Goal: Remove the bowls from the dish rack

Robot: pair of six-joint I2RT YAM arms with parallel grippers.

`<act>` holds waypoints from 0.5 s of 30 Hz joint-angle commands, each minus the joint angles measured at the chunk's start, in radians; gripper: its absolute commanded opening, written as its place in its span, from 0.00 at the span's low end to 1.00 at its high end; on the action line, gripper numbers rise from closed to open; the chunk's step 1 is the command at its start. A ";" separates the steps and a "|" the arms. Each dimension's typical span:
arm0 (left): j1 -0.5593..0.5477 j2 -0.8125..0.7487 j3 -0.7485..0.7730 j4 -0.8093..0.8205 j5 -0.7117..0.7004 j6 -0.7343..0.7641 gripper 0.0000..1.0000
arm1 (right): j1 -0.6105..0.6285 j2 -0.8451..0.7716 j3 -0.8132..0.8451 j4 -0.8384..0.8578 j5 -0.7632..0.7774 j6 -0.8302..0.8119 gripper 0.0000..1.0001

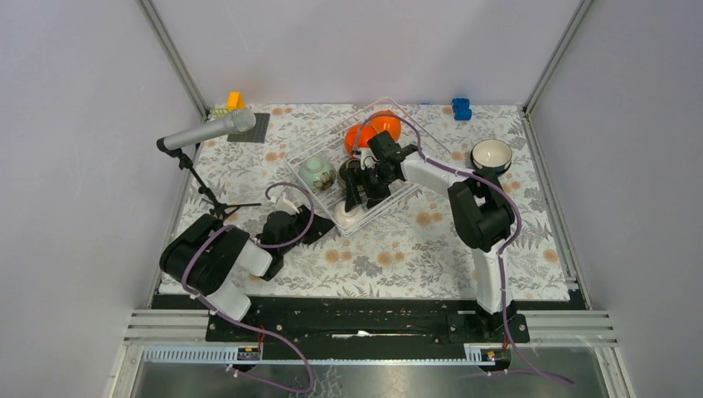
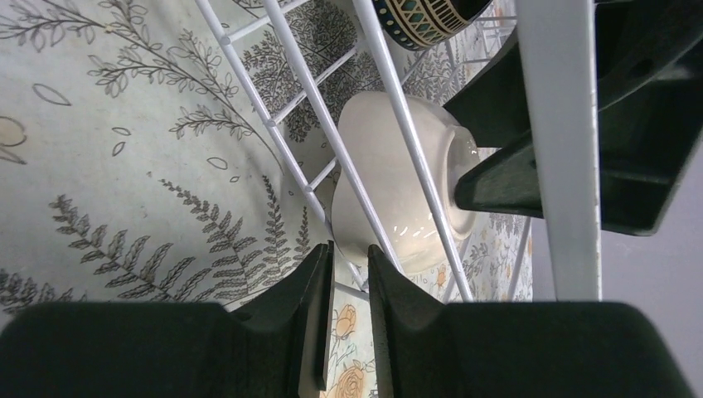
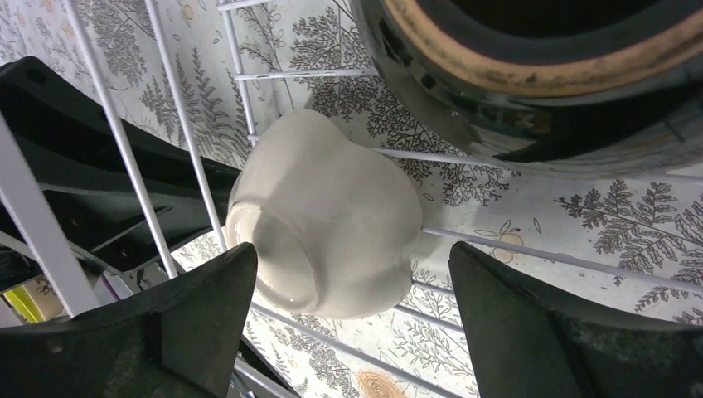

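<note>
Dish rack (image 1: pixel 318 200) sits slantwise at mid-table with bowls inside. Nearest, my left pincer (image 2: pixel 349 247) is narrowed to a slit at its near edge with a wire in the gap; I cannot tell whether it is pinched. Just beyond, the white bowl (image 3: pixel 323 215) lies on its side in the rack, my right pincer (image 3: pixel 352 253) spread wide astride it. Farther in are the dark brown bowl (image 3: pixel 497 66) and the pale green bowl (image 1: pixel 317 172), then two orange bowls (image 1: pixel 377 128). A white-lined bowl (image 1: pixel 491 154) stands on the table (image 1: pixel 431 249), well right of the rack.

White wire-grid dish rack (image 2: pixel 390 79) holds two orange bowls (image 1: pixel 375 128), one pale green bowl (image 1: pixel 315 172), and one glossy white bowl (image 3: pixel 323 215) lying on its side.
</note>
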 commanded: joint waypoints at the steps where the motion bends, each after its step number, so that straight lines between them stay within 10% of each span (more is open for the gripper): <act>1: -0.017 0.050 0.048 0.170 -0.012 -0.038 0.26 | 0.009 0.024 0.014 0.008 -0.024 0.002 0.93; 15: -0.024 0.114 0.046 0.260 0.016 -0.061 0.26 | 0.009 0.024 0.003 0.040 -0.053 0.055 0.91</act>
